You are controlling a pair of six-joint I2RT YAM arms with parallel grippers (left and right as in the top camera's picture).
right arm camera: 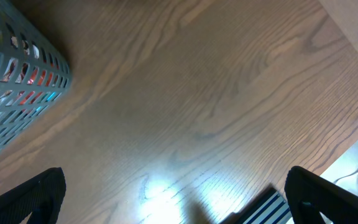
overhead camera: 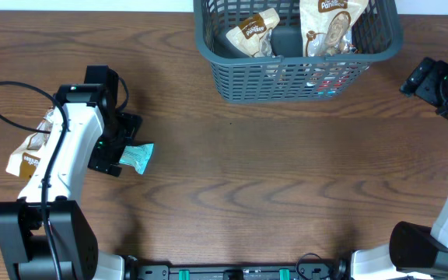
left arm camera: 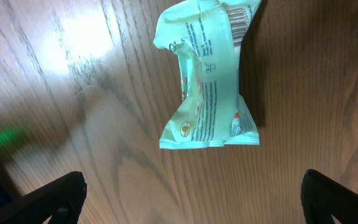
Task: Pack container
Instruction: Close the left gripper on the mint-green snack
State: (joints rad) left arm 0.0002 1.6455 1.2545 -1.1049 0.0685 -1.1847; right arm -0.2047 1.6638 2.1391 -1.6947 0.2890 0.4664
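While the left hand [left arm camera: 191, 200] hangs with its fingers spread wide and nothing between them, a mint-green packet [left arm camera: 207, 81] lies flat on the counter [left arm camera: 55, 93] just ahead of it, crumpled and pinched at the waist. It looks to me light, soft and slick-filmed, best taken across that narrow middle. Well apart from it, at the far edge, sits the container [overhead camera: 286, 78]. It is a dark grey-teal basket with slotted lattice walls and a thick rim, its far part cut off by the view, and two brown-and-white snack bags [overhead camera: 255, 31] stand inside. I'd judge it stiff, light plastic, easiest gripped by the rim if it needs shifting. The right hand [right arm camera: 176, 196] is likewise spread and empty over bare wood beside the basket's corner.
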